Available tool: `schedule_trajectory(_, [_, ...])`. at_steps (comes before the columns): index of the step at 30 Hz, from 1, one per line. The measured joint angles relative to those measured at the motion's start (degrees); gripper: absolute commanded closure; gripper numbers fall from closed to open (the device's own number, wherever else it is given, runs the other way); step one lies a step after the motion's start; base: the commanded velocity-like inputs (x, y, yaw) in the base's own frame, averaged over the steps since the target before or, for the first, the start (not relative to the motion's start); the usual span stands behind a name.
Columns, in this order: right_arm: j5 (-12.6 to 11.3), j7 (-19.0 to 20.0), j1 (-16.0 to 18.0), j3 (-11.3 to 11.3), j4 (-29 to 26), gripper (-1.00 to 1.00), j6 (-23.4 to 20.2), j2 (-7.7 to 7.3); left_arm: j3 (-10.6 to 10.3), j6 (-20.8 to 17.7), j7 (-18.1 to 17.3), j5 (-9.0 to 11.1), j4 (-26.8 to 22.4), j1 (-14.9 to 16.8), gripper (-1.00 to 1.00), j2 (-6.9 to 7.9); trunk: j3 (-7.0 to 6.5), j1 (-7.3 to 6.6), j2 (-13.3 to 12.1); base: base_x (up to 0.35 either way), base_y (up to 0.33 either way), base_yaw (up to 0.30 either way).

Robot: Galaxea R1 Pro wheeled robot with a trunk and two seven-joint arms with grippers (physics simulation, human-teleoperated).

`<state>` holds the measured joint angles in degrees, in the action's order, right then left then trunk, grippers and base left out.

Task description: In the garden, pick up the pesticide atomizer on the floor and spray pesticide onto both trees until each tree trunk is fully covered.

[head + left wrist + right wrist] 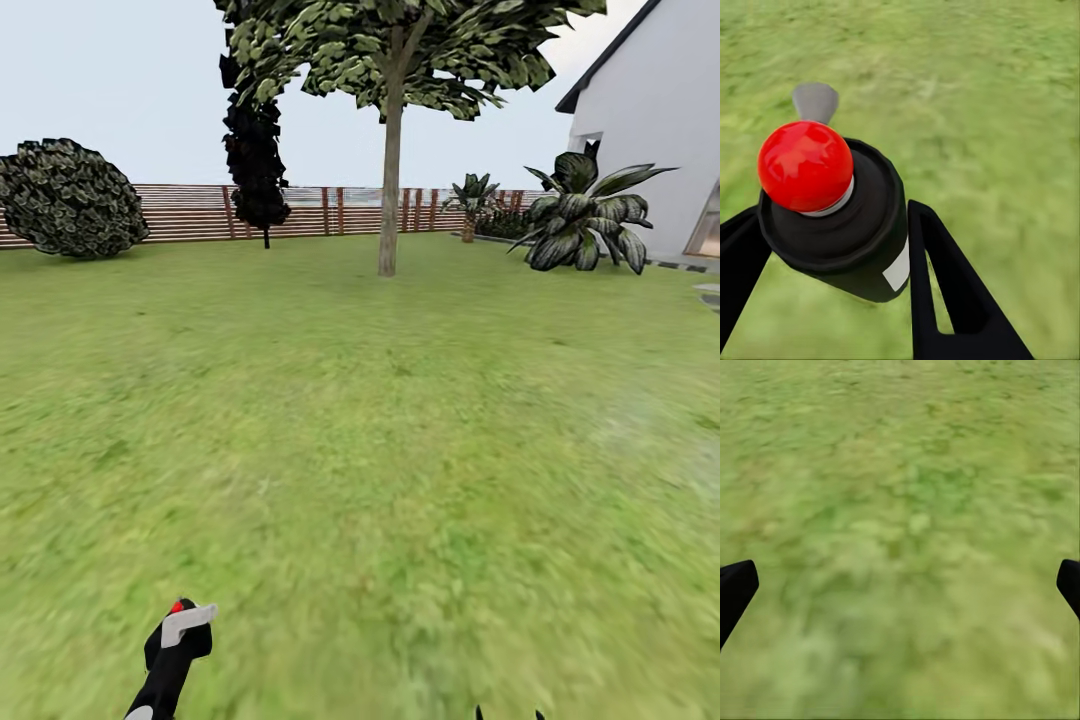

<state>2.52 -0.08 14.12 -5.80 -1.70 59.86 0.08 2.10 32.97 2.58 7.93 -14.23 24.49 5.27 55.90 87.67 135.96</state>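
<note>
Green lawn (400, 450) stretches ahead to a brown horizontal-slat wooden fence (190, 212). Out in the middle stands a tall tree with a slim tan-grey trunk (389, 190) and a leafy crown, well apart from the robot. Low at the left, the left gripper (832, 247) has its black fingers (945, 277) clamped around the black pesticide atomizer with a red ball cap and grey nozzle (840, 217), held above the grass. The right gripper (900, 585) hangs over bare grass, fingers spread wide, nothing between them.
</note>
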Motion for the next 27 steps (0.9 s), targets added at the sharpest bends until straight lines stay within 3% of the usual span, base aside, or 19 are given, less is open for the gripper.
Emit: schedule_trajectory(27, [0.0,0.0,0.0,0.0,0.0,-1.00,0.0,0.00,0.0,0.0,0.0,0.0,0.0,0.0,1.00,0.00,0.00,0.00,0.0,0.338,0.000,0.000])
